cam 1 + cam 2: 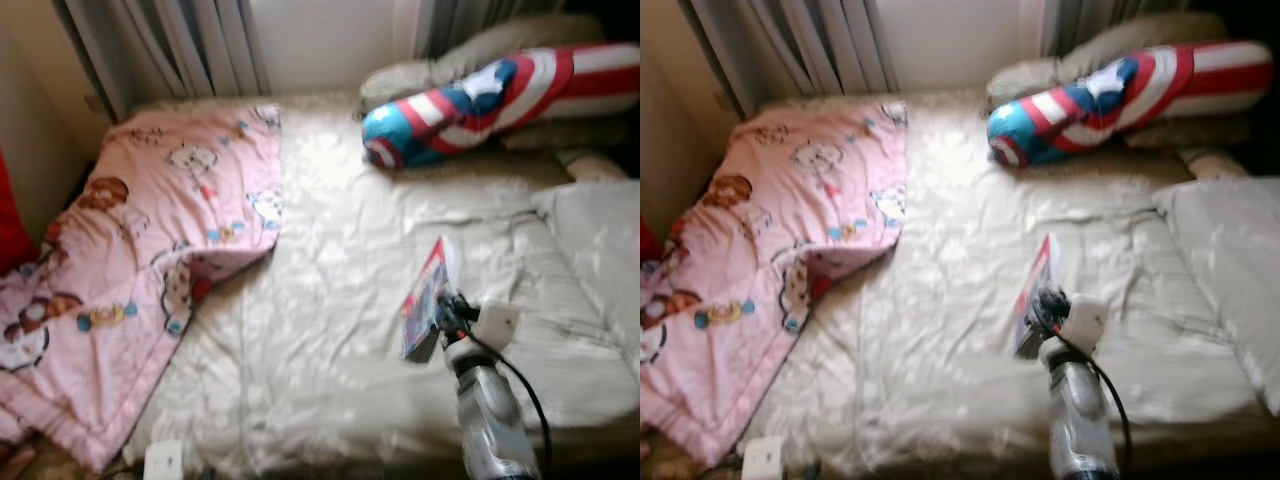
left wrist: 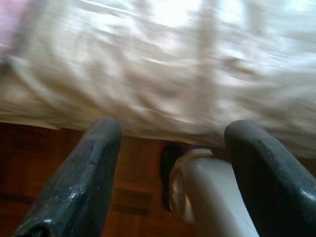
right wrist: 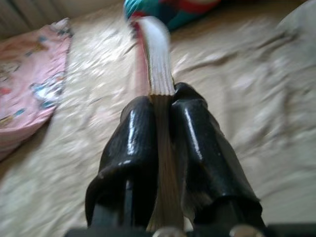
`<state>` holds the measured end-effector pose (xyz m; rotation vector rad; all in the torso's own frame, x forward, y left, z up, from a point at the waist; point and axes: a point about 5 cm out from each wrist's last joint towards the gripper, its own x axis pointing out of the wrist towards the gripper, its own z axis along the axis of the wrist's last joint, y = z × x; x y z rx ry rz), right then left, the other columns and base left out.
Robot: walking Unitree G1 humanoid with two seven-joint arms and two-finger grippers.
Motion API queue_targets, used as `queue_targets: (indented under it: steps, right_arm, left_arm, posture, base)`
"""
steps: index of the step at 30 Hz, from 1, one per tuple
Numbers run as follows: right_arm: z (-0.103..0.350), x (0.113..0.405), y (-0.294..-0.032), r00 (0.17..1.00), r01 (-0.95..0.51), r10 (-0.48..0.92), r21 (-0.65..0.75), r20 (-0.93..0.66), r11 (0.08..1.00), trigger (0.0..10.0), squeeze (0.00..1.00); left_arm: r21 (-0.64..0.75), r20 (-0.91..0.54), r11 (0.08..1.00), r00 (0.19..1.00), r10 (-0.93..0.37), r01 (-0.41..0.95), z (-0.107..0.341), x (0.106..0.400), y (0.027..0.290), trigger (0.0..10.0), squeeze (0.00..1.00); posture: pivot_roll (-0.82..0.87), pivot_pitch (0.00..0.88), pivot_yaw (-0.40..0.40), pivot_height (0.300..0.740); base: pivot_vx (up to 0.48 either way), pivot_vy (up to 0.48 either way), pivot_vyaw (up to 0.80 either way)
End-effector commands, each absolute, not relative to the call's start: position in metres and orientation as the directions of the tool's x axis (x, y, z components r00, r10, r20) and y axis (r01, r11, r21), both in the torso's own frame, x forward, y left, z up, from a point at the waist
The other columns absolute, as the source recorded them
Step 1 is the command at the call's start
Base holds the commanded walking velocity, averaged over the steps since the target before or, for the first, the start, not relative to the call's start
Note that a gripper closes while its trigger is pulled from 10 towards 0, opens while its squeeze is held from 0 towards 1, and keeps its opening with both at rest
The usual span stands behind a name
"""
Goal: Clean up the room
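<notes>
- Two black fingers [image 3: 148, 148] of the right tool [image 1: 440, 318] clamp a thin book [image 1: 425, 300] edge-on above the bed [image 1: 330, 300], near its front edge.
- Left tool [image 2: 170, 163] fingers stand apart beside the bed's edge, over the wooden floor [image 2: 39, 168].

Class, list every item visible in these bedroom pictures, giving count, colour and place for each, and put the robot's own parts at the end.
Bed with wrinkled cream sheet: one, cream, across the middle of the scene.
Pink cartoon-print quilt: one, pink, spread over the bed's left part and hanging off the near edge.
Striped star-and-shield bolster pillow: one, red, white and blue, at the far right of the bed.
Pale pillow: one, off-white, on the bed's right side.
Curtains: grey, behind the bed.
Thin colourful book: one, red and blue cover, held above the sheet.
Left camera housing: one, white, on the robot's left arm.
Right gripper: one, black fingers, shut on the book.
Left gripper: one, black fingers, open near the bed's edge.
</notes>
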<state>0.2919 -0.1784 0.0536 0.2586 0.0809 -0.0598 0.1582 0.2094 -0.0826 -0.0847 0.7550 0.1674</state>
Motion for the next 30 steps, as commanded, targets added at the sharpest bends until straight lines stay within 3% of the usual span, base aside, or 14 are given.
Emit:
queue_targets:
  steps: [1, 23, 30]
  right_arm:
    - [0.0616, 0.2958, -0.1709, 0.999, 0.04, -0.029, 0.263, -0.046, 0.964, 10.0, 0.0]
    - [0.06, 0.2951, -0.1683, 0.999, 0.021, -0.007, 0.267, -0.051, 0.963, 10.0, 0.0]
    - [0.0591, 0.2945, -0.1662, 0.998, 0.001, 0.014, 0.261, -0.055, 0.965, 10.0, 0.0]
  left_arm:
    - [0.012, -0.706, 0.983, 0.695, 0.137, -0.181, -0.0843, 0.1517, 0.2176, 10.0, 0.0]
    - [0.013, -0.703, 0.983, 0.697, 0.138, -0.181, -0.084, 0.1515, 0.2185, 10.0, 0.0]
    - [0.007, -0.701, 0.982, 0.7, 0.14, -0.19, -0.0836, 0.1526, 0.2184, 10.0, 0.0]
  posture:
    - [-0.07, 0.121, 0.002, 0.74]
    - [-0.07, 0.126, 0.004, 0.74]
    - [-0.07, 0.126, 0.004, 0.74]
  base:
    - [0.0, -0.322, 0.0]
    - [0.0, -0.318, 0.0]
    - [0.0, 0.0, 0.0]
